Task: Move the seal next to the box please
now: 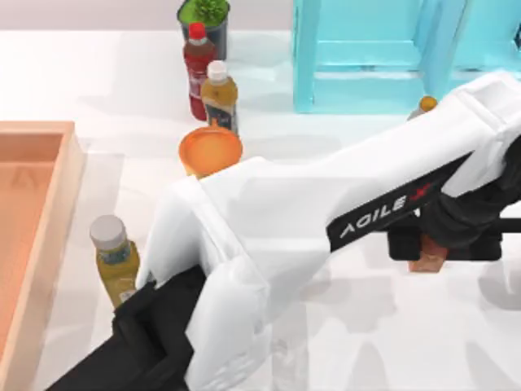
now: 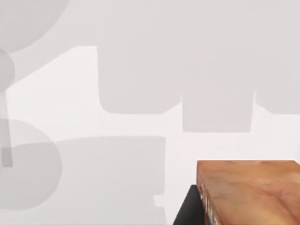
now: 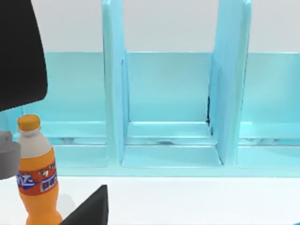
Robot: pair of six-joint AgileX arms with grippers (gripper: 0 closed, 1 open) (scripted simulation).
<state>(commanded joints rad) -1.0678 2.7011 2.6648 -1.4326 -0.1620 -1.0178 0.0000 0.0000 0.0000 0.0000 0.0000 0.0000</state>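
Top view puts the left claw (image 1: 429, 244) far toward the right of the table (image 1: 342, 342), clenched on the seal (image 1: 426, 259), which hangs beneath it. From this claw the box (image 1: 45, 244) lies well apart, leftward across the table past the bottles.

The left gripper (image 1: 429, 244) is far over at the table's right side, with the seal (image 1: 426, 259) between its fingers. The box (image 1: 32, 236) is well apart, at the table's left edge. A cup (image 1: 210, 150) and bottles (image 1: 218, 96) stand between them, behind the arm. The cabinet (image 1: 383, 49) is behind the gripper.
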